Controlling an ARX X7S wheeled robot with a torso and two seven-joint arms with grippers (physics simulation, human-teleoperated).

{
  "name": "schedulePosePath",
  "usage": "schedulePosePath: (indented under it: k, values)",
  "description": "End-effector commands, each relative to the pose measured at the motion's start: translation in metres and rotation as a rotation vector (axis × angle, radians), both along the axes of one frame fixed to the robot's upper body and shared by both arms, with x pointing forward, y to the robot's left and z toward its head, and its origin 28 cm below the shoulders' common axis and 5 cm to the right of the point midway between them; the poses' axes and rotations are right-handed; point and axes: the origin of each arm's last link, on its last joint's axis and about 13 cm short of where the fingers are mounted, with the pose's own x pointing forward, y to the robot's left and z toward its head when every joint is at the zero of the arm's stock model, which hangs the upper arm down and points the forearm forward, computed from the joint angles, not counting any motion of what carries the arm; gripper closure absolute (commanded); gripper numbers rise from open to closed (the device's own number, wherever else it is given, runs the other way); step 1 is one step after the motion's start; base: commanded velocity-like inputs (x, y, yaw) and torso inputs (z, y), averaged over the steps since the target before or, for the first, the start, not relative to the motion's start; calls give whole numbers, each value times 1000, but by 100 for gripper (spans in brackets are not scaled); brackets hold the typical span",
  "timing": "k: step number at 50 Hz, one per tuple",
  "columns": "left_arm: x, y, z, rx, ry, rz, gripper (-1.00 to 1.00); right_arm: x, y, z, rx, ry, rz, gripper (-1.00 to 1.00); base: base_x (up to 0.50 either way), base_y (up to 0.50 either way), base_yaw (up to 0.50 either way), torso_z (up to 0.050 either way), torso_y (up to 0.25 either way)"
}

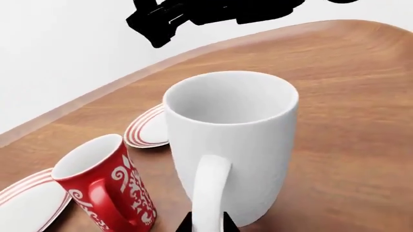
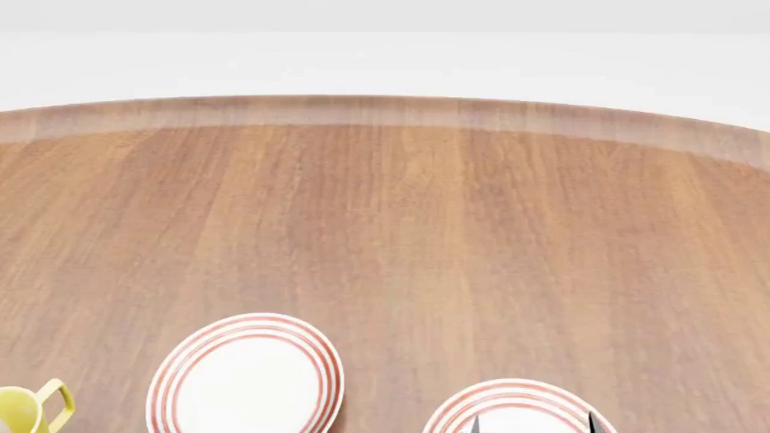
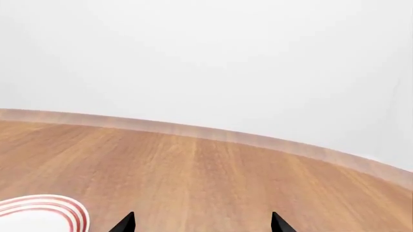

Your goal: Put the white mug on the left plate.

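Tall glossy white mug (image 1: 239, 140), loop handle.

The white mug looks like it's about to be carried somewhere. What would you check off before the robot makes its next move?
1. Left end effector on the white mug: ok, its tips sit on either side of the loop handle.
2. Grip firm: cannot tell, only the tips show.
3. Mug upright and empty: ok.
4. Red patterned mug clear of the path: not ok, it stands close beside the white mug.
5. Left plate free: ok, nothing lies on it in the head view.
6. Right end effector out of the way: ok, open over the right plate.
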Motion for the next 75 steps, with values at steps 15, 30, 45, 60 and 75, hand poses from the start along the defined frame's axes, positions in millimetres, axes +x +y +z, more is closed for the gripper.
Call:
schedulePosePath:
  k: [15, 30, 45, 60, 75]
  values:
    - [-20, 6, 14, -24, -69, 55, 100, 0, 1, 0, -1, -2, 2, -100, 0, 0, 0, 0, 0]
    - [-28, 14, 33, -66, -127, 83, 100, 1, 0, 1, -1, -3, 2, -100, 0, 0, 0, 0, 0]
    - [-29, 22, 50, -112, -190, 153, 100, 0, 0, -1, 0, 0, 0, -100, 0, 0, 0, 0, 0]
    - [-23, 34, 59, -161, -194, 264, 100, 0, 0, 3, -3, -2, -3, -100, 0, 0, 0, 0, 1]
    - [1, 43, 58, -241, -194, 393, 100, 0, 0, 3, -3, -5, -5, -100, 0, 0, 0, 0, 0]
